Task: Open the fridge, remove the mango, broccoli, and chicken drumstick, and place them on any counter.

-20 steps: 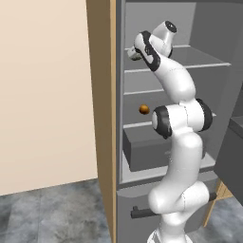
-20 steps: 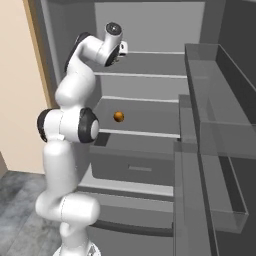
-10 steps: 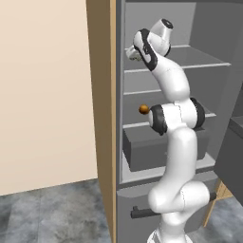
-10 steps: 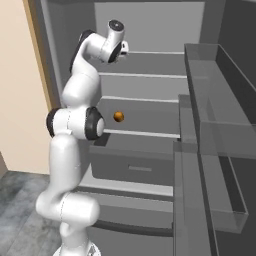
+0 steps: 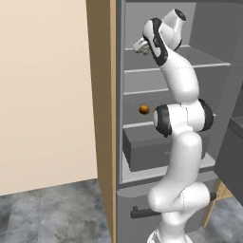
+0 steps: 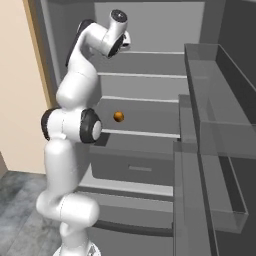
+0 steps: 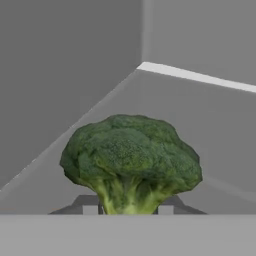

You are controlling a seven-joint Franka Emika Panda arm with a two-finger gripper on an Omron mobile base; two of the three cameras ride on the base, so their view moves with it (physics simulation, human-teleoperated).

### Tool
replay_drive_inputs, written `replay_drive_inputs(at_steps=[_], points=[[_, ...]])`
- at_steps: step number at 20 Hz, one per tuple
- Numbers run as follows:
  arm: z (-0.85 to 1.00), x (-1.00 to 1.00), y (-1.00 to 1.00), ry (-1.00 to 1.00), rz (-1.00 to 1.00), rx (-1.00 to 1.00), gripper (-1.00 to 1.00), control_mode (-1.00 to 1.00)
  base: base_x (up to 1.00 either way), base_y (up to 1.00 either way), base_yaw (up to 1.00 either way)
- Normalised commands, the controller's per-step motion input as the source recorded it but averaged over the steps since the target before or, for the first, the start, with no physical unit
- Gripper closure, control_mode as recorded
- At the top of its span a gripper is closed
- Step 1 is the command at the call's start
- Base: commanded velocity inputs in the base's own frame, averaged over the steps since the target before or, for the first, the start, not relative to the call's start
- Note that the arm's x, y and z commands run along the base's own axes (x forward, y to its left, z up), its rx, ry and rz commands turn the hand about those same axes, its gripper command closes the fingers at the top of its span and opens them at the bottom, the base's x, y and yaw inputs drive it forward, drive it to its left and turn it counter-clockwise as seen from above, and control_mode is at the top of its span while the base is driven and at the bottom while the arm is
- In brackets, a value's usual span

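Note:
The fridge (image 5: 137, 80) stands open. High inside it, over the top shelf, my gripper (image 5: 141, 46) (image 6: 128, 42) is shut on the broccoli (image 7: 131, 155). The floret's pale stem sits between the fingertips (image 7: 89, 207), and a bit of green (image 5: 146, 49) shows at the hand. The mango (image 5: 144, 109) (image 6: 118, 116), small and orange, rests on the middle shelf below the hand, apart from it. The chicken drumstick and the counter are out of view.
The open fridge door (image 6: 210, 150) with its clear bins stands close on the right. A grey inner drawer (image 5: 142, 152) lies under the mango's shelf. The lower drawer's black handle (image 5: 142, 211) is near the arm's base. A tan side panel (image 5: 102, 118) borders the left.
The hand with the broccoli has shifted slightly up and to the right in the left base view. The mango has not moved.

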Motion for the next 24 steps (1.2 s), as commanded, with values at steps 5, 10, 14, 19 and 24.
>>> replay_drive_inputs(at_steps=[5, 10, 14, 19, 24], points=[[-0.55, -1.0, -0.11, -0.37, -0.01, 0.0, 1.0, -1.0, 0.0, 0.0, 0.0], [-0.64, -1.0, 0.0, -0.37, -0.04, 0.0, 1.0, -1.0, 0.0, 0.0, 0.0], [-0.63, -1.0, 0.03, -0.38, -0.04, 0.0, 1.0, -1.0, 0.0, 0.0, 0.0], [-0.16, -1.0, 0.2, -0.33, -0.03, -0.02, 1.0, -1.0, 0.0, 0.0, 0.0], [0.26, -1.0, 0.17, -0.03, -0.07, -0.01, 1.0, -1.0, 0.0, 0.0, 0.0]])
